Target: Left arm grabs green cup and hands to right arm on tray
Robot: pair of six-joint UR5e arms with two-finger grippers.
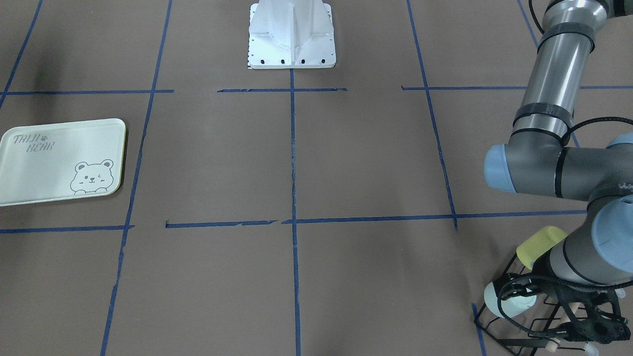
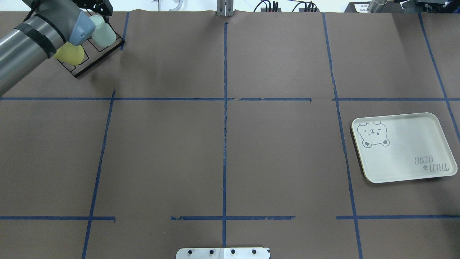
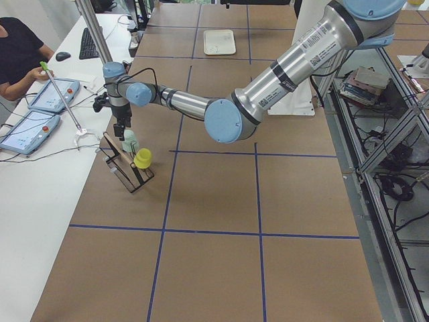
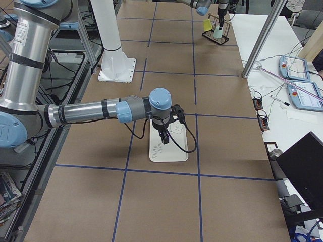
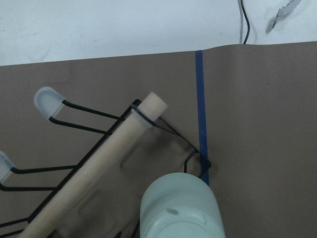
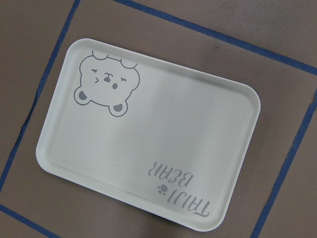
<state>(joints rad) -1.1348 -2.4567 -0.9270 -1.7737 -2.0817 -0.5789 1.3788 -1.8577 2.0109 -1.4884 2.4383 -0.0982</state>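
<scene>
Left gripper point(image 3: 125, 132) over green cup point(image 5: 181, 208), right gripper point(image 4: 164, 139) over tray point(image 6: 163, 124)
You cannot tell how either gripper's jaws stand.

A yellow cup point(image 2: 70, 54) is resting tilted on a black wire rack point(image 2: 99, 62), which is standing near a corner of the table. A pale wooden dowel point(image 5: 94, 173) is running across the rack's wires. Brown paper point(image 2: 161, 151) is covering the table, and blue tape lines point(image 2: 225, 144) are dividing it into rectangles. At a white side bench, a person in a dark top point(image 3: 17, 50) is resting a forearm beside two tablets point(image 3: 50, 94), with a keyboard point(image 3: 88, 43) and mouse point(image 3: 62, 56) lying nearby. A black laptop point(image 4: 303, 166) is sitting further along the bench.
</scene>
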